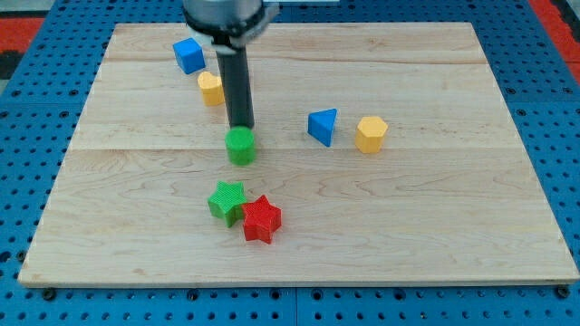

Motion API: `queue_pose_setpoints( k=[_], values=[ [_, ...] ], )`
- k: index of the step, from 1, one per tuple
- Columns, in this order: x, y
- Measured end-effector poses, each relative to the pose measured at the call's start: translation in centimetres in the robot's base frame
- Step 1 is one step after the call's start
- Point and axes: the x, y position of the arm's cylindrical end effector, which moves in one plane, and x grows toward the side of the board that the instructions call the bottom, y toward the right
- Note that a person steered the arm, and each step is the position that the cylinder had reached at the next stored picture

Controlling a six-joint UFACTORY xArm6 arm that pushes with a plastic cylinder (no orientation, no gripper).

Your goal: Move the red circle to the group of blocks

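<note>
No red circle shows in the camera view. My tip (240, 127) stands just above a green circle (240, 146), touching or almost touching its upper edge. A yellow block (210, 89) lies to the upper left of the tip, partly hidden by the rod. A blue cube (188, 55) sits further to the upper left. A green star (227, 200) and a red star (262, 218) lie touching each other below the green circle. A blue triangle (323, 126) and a yellow hexagon (371, 133) sit side by side to the right of the tip.
The blocks lie on a light wooden board (435, 235) set on a blue perforated table (562, 136). The arm's dark body (225, 16) hangs over the board's top edge.
</note>
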Motion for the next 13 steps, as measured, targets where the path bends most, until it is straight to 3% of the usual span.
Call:
queue_pose_setpoints(
  k=[1, 2, 3, 4, 5, 6, 8, 9, 11, 12, 13],
  values=[
    [6.2, 0.6],
    [5.6, 0.7],
    [-0.6, 0.3],
    [-2.9, 0.9],
    [-9.0, 7.9],
    [-16.2, 7.5],
    [-15.4, -6.2],
    [-12.2, -5.8],
    [-6.8, 1.2],
    [-7.1, -0.4],
    [-9.9, -1.7]
  ],
)
